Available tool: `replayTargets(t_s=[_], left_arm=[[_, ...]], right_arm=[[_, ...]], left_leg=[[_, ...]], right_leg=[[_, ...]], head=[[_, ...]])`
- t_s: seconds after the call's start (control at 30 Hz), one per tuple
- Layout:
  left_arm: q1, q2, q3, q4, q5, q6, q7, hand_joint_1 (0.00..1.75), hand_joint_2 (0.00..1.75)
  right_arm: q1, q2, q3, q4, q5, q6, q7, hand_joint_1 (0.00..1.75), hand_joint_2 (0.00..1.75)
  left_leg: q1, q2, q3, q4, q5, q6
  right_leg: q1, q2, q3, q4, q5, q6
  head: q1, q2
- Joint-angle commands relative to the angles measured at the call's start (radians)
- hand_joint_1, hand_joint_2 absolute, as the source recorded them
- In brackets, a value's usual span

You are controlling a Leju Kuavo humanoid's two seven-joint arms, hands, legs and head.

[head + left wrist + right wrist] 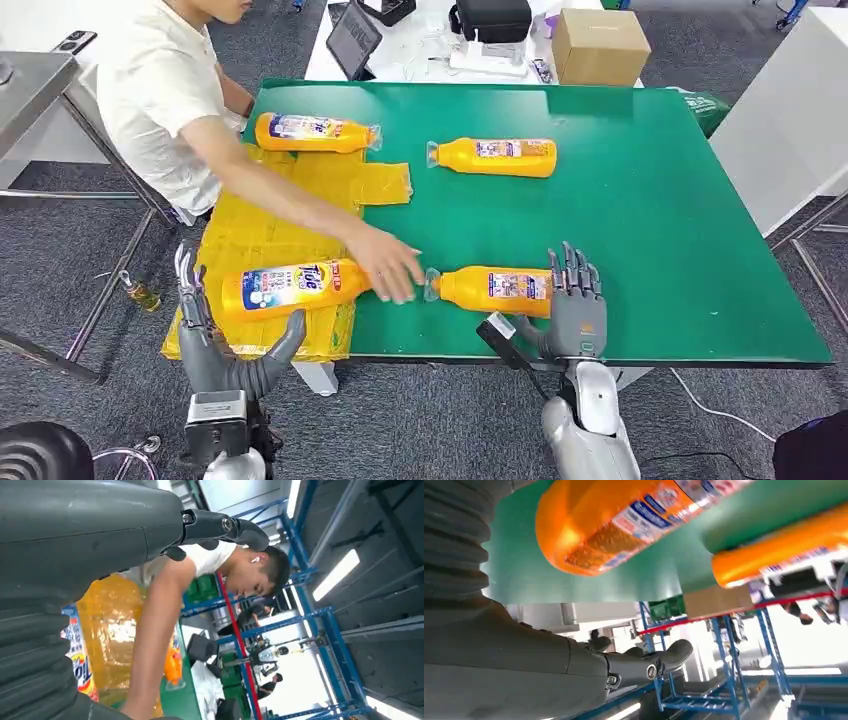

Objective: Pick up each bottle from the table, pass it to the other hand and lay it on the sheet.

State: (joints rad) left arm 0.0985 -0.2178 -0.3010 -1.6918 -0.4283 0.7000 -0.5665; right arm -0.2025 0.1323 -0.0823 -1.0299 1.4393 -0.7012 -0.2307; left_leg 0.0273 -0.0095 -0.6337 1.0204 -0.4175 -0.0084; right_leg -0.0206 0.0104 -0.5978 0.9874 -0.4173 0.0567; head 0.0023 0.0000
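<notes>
Left hand (228, 350): fingers spread upright, thumb out, holding nothing, just near of a bottle (292, 287) on the yellow sheet (250, 225).
Right hand (572, 305): fingers straight and apart, empty, at the base of a second bottle (492, 290) on the green table (650, 220).
Person's hand (390, 265): reaching over the neck of the bottle on the sheet.
Far bottles: one (312, 132) at the sheet's far edge, one (497, 156) on the table to its right.
</notes>
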Motion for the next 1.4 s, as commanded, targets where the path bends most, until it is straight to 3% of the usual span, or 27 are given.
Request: replayTargets(t_s=[0.03,0.27,0.4,0.53,0.77,0.9,1.07,1.1,1.13,1.17,1.4], left_arm=[[-0.019,0.058,-0.065,0.006,0.021,-0.002,0.032,0.0,1.75],[-0.018,0.055,-0.062,0.006,0.014,-0.002,0.031,0.0,1.75],[-0.006,0.018,-0.022,0.001,-0.065,-0.002,-0.012,0.0,1.75],[-0.023,0.045,-0.073,0.016,-0.043,-0.002,0.025,0.0,1.75],[-0.025,0.065,-0.108,0.015,-0.025,-0.002,0.048,0.0,1.75],[-0.039,0.095,-0.154,0.011,0.008,-0.002,0.082,0.0,1.75],[-0.06,0.115,-0.189,0.019,0.057,-0.022,0.1,0.0,1.75],[-0.065,0.122,-0.196,0.02,0.076,-0.033,0.1,0.0,1.75],[-0.066,0.124,-0.199,0.022,0.081,-0.034,0.099,0.0,1.75],[-0.067,0.125,-0.2,0.023,0.082,-0.032,0.098,0.0,1.75],[-0.07,0.128,-0.202,0.023,0.088,-0.031,0.095,0.0,1.75]], right_arm=[[-0.127,-0.101,0.146,0.248,-0.018,0.003,0.087,0.0,1.75],[-0.136,-0.104,0.152,0.262,-0.023,0.003,0.093,0.0,1.75],[-0.19,-0.128,0.208,0.354,-0.064,0.019,0.13,0.0,1.75],[-0.24,-0.148,0.234,0.426,-0.118,0.089,0.131,0.0,1.75],[-0.245,-0.154,0.25,0.427,-0.124,0.125,0.147,0.0,1.75],[-0.253,-0.171,0.279,0.437,-0.142,0.208,0.194,0.0,1.75],[-0.279,-0.195,0.303,0.494,-0.185,0.216,0.178,0.0,1.75],[-0.283,-0.204,0.312,0.502,-0.193,0.218,0.161,0.37,1.75],[-0.284,-0.209,0.311,0.506,-0.204,0.214,0.148,1.66,1.75],[-0.286,-0.213,0.314,0.507,-0.214,0.215,0.135,1.75,1.75],[-0.287,-0.209,0.316,0.504,-0.236,0.214,0.12,1.75,1.75]], left_leg=[[-0.001,0.002,0.004,-0.001,-0.001,0.002],[0.0,0.001,0.002,-0.001,-0.001,0.001],[-0.001,0.003,0.004,-0.001,-0.002,0.002],[-0.001,0.002,0.004,-0.001,-0.001,0.002],[-0.001,0.001,0.007,-0.002,-0.002,0.003],[-0.001,0.001,0.005,-0.001,-0.001,0.002],[-0.001,-0.001,0.005,-0.001,0.0,0.002],[-0.001,-0.001,0.005,-0.001,0.0,0.002],[-0.001,-0.001,0.004,-0.001,0.0,0.002],[-0.001,-0.001,0.006,-0.001,0.0,0.002],[0.0,0.0,0.006,-0.001,0.0,0.003]], right_leg=[[0.0,0.0,0.004,-0.001,-0.001,-0.002],[0.0,0.0,0.002,-0.001,0.0,-0.002],[0.0,0.001,0.004,-0.001,0.0,-0.002],[0.0,0.001,0.003,-0.001,0.0,-0.002],[0.0,-0.001,0.006,-0.001,-0.002,-0.003],[0.0,-0.001,0.005,-0.001,-0.001,-0.003],[0.0,-0.002,0.005,-0.002,-0.001,-0.002],[0.0,-0.002,0.005,-0.002,-0.001,-0.002],[0.0,-0.002,0.005,-0.001,0.0,-0.002],[0.0,-0.003,0.006,-0.002,-0.001,-0.002],[0.0,-0.002,0.007,-0.002,-0.001,-0.002]], head=[[0.0,0.0],[0.0,0.0],[0.0,0.0],[0.0,0.0],[0.0,0.0],[0.0,0.0],[0.0,0.0],[0.0,0.0],[0.0,0.0],[0.0,0.0],[0.0,0.0]])
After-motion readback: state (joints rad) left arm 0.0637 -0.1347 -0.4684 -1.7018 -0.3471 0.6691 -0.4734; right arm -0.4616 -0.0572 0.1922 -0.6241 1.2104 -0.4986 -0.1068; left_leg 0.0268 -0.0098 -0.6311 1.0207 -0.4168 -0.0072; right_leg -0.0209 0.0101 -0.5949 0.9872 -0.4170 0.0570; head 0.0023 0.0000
